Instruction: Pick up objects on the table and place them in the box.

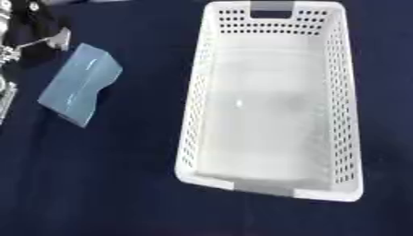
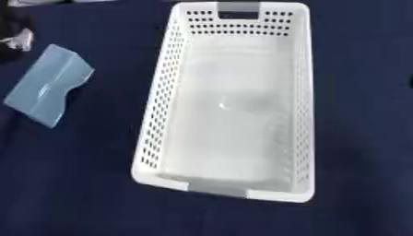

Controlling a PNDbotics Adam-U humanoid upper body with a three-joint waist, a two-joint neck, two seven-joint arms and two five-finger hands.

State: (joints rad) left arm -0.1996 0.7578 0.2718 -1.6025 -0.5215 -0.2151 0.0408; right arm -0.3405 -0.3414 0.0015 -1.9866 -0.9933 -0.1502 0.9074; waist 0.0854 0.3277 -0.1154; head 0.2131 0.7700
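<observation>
Our left hand (image 1: 32, 44) at the upper left edge, just above the blue packet.

We see only silvery parts of that hand; whether its fingers are spread or curled we cannot tell. The packet (image 1: 80, 83) lies flat on the dark cloth (image 1: 105, 184), pale blue and creased. Well right of it stands the white perforated box (image 1: 270, 99) with grey handles, nothing between them.

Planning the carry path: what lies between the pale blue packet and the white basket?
Nothing: only bare dark blue tablecloth separates the pale blue packet from the white basket, as the left eye view shows.
</observation>
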